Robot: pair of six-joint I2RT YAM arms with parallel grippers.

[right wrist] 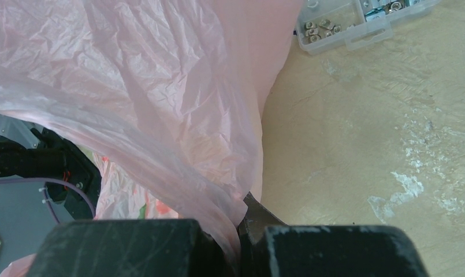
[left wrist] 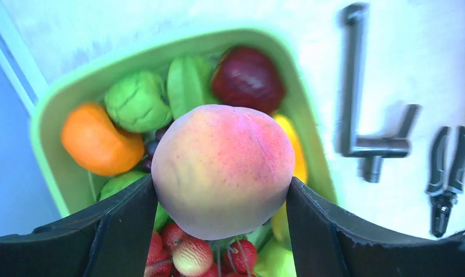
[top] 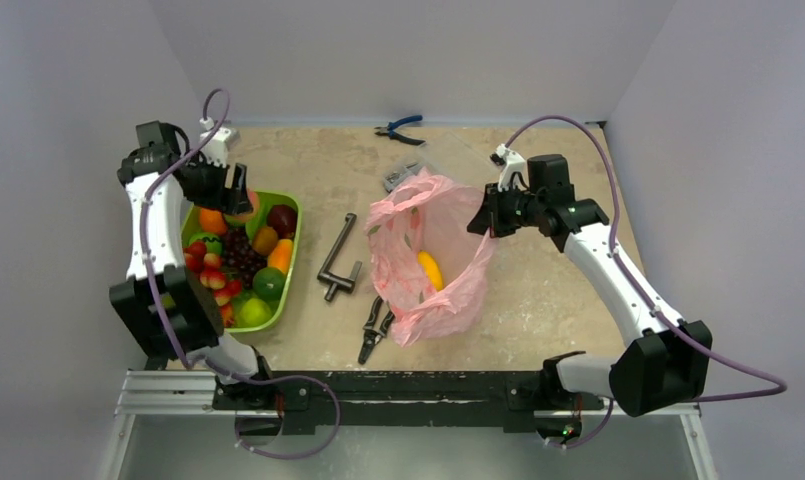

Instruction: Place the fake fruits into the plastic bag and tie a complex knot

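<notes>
My left gripper [top: 234,195] is shut on a pink-yellow peach [left wrist: 223,170], held above the lime-green tray [top: 290,276] of fake fruits [top: 240,262] at the left. Under the peach in the left wrist view lie an orange fruit [left wrist: 100,139], a green fruit [left wrist: 137,101], a dark red fruit [left wrist: 247,78] and strawberries [left wrist: 192,254]. My right gripper [top: 481,218] is shut on the right rim of the pink plastic bag [top: 425,262], holding it open. A yellow fruit [top: 430,269] lies inside. In the right wrist view the bag film [right wrist: 160,98] is pinched between the jaws. No knot shows.
A dark metal wrench [top: 338,258] and black pliers [top: 374,330] lie between the tray and the bag. Blue-handled pliers [top: 400,129] lie at the back edge. A clear box of small metal parts [right wrist: 357,20] sits behind the bag. Walls stand on three sides.
</notes>
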